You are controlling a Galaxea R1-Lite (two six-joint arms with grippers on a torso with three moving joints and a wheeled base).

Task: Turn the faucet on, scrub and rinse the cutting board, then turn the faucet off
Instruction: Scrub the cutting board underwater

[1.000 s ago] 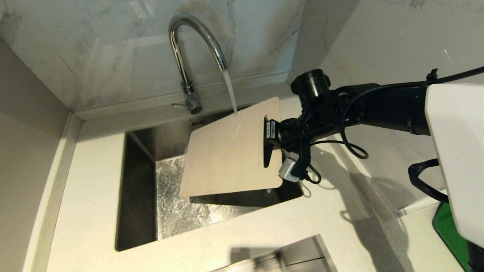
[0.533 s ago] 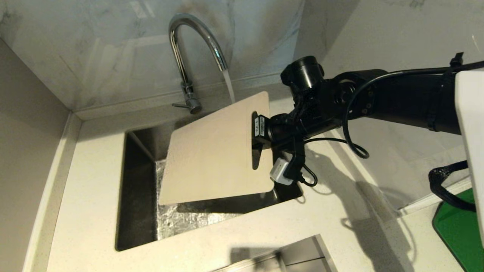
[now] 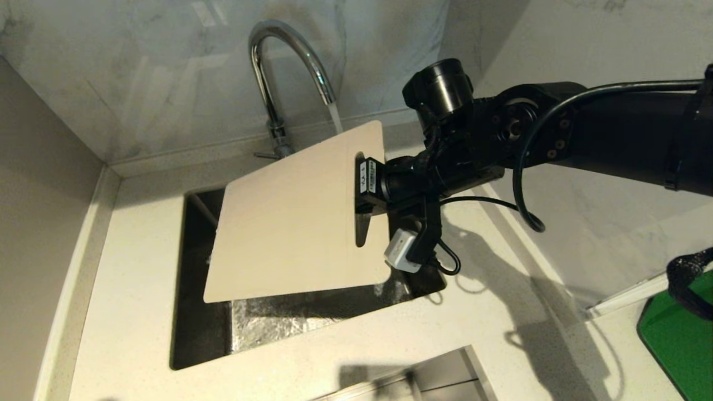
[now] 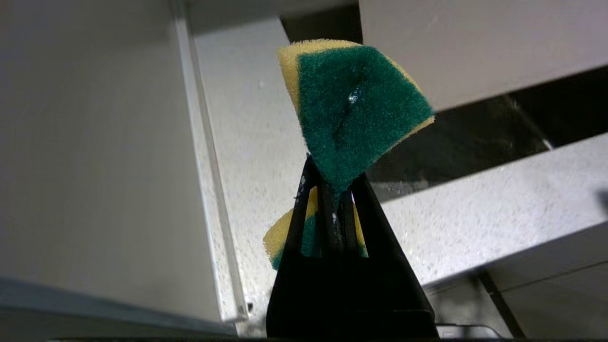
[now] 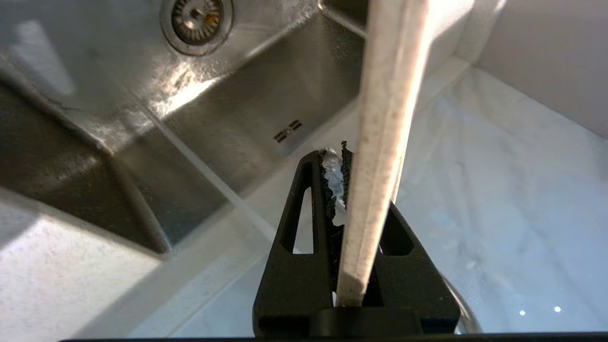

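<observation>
Tabletop, speckled pale, surrounds a steel sink; left gripper, outside the head view, fingers pressed together on a green-and-yellow sponge; board, beige, held tilted above the sink, its slotted end toward the right gripper, whose fingers pinch the board's edge at the slot; drain visible in the sink floor beneath; water falls from the faucet behind the board's far corner; faucet stands on the rear ledge against the marble wall; green mat at far right.
</observation>
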